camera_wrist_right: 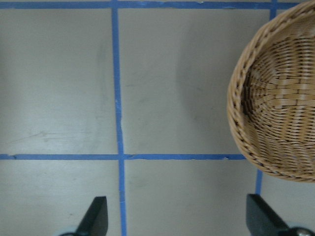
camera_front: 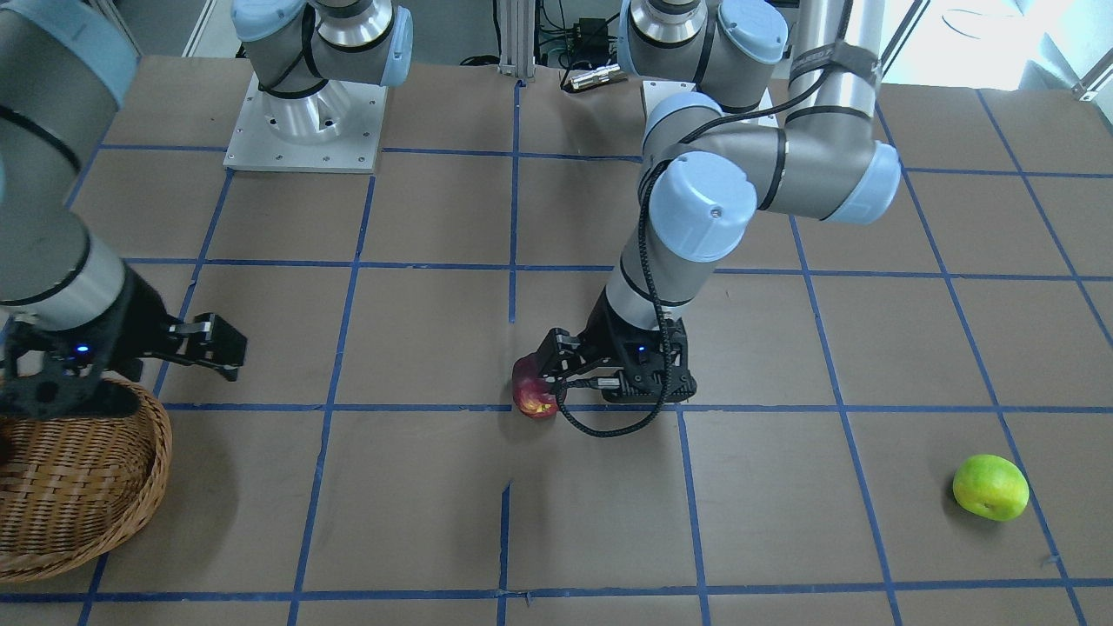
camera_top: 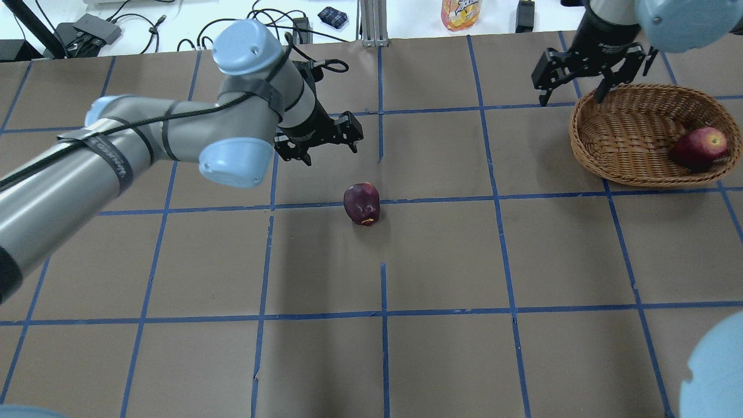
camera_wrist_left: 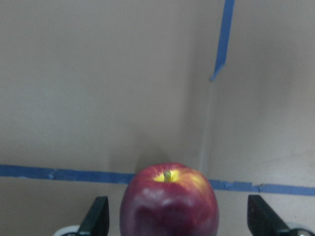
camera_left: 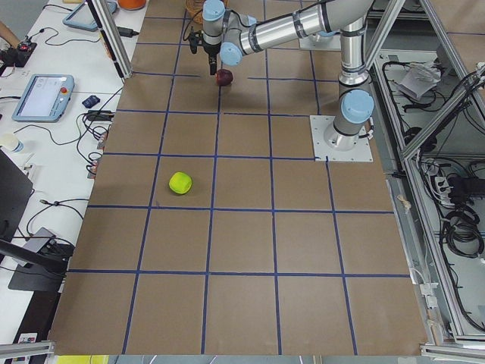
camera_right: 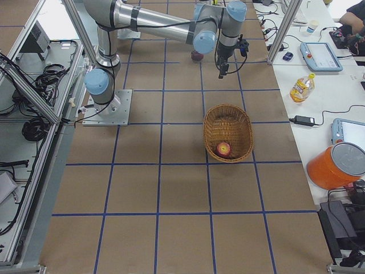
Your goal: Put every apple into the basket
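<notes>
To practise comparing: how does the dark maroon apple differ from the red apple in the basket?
The dark maroon apple lies on the table; the red apple lies in the basket. The maroon one is darker; the red apple is brighter. The open left gripper is close to the maroon one; the open right gripper is at the basket's other end from the red apple. Both are round and ungripped.

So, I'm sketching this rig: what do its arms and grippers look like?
The left arm and right arm are silver-grey tubes with pale blue joint caps. A black cable is strapped along the left one with black bands. The left gripper and right gripper are black, two-fingered, each with a small blue light.
</notes>
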